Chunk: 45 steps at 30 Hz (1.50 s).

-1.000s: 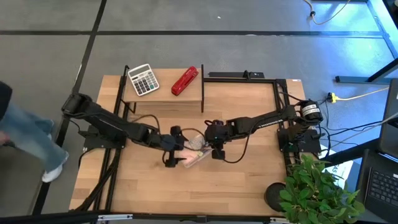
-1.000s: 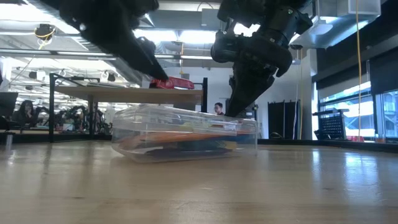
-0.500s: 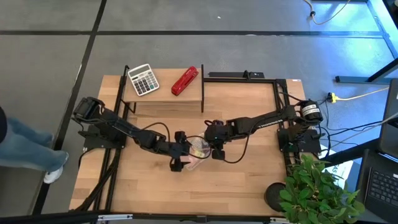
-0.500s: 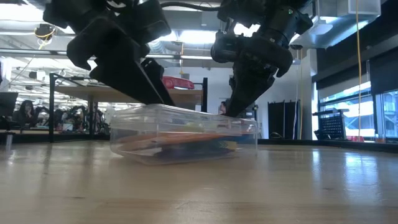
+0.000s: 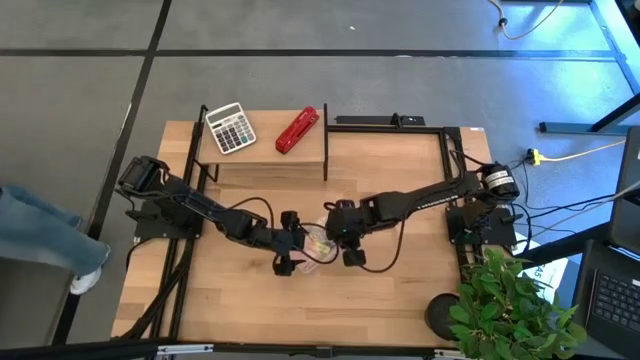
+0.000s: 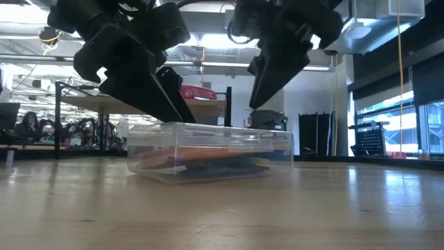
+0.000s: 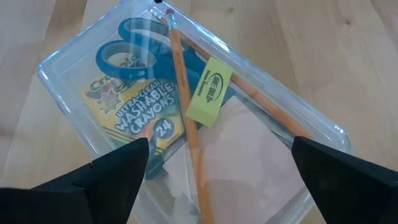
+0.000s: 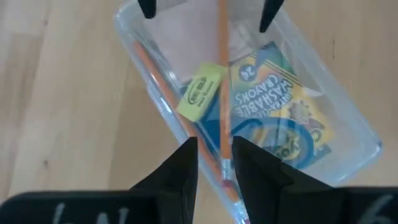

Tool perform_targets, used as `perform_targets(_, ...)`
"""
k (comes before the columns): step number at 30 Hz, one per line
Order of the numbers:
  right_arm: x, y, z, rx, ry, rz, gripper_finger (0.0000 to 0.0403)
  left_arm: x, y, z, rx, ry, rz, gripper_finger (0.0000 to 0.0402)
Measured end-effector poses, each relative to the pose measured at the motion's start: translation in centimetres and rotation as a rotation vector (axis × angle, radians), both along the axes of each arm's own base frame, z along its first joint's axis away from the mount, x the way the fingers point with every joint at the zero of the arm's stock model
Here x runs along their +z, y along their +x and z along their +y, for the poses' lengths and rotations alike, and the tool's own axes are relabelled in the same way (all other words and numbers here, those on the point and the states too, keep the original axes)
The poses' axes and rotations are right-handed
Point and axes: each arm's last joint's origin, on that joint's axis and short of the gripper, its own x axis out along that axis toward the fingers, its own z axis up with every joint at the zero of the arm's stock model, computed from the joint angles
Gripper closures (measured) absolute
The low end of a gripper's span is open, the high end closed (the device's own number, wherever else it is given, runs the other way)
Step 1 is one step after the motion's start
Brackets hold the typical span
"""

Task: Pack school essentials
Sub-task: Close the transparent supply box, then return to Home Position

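A clear plastic box point(image 5: 318, 243) point(image 6: 208, 149) lies flat on the table's middle with its lid down. Inside, the left wrist view shows blue-handled scissors point(image 7: 127, 53), a crayon pack point(image 7: 134, 118), orange pencils point(image 7: 183, 93), a yellow eraser point(image 7: 209, 90) and a pink pad point(image 7: 249, 162). My left gripper point(image 5: 288, 243) point(image 7: 219, 142) is wide open, its fingers standing on either side of the box's left end. My right gripper point(image 5: 335, 240) point(image 8: 215, 140) hangs above the box's right part point(image 6: 260, 94), clear of the lid, its fingers nearly together. My left gripper comes slanting down from the table's left, one finger point(image 6: 173, 111) reaching the lid's edge in the low view. Whether its fingers touch the box I cannot tell.
A raised shelf at the far edge carries a white-grey calculator point(image 5: 230, 128) and a red stapler point(image 5: 297, 130). A potted plant point(image 5: 510, 300) stands off the near right corner. A person's leg point(image 5: 40, 235) shows left of the table. Bare wood lies near the table's front.
My left gripper moved down toward the box and came to stand around its left end. My right gripper rose off the lid and shifted slightly toward the near edge. The lid, raised and tilted before, now lies flat on the box.
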Motion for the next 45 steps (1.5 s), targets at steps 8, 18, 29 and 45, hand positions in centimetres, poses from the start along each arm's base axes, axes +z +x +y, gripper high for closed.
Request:
perform_targets(8, -2.6, -0.8, -0.4, -0.068, -0.066, 0.031, 0.0299, 0.0, 0.0, 0.0, 0.001, -0.001, -0.001, 0.0008)
perform_targets(18, -5.6, -2.3, -1.0, -0.091, 0.039, 0.015, 0.0298, 0.0, 0.0, 0.0, 0.0, -0.002, -0.002, 0.0008)
perform_targets(29, -1.1, -2.3, -1.0, -0.079, 0.012, -0.073, 0.0298, 2.1, -1.1, 0.4, -0.013, 0.004, -0.028, 0.0008)
perform_targets(45, 7.4, -6.6, -1.4, -0.099, 0.076, -0.32, 0.0298, 9.2, -4.4, 1.2, -0.007, -0.075, -0.242, 0.0008)
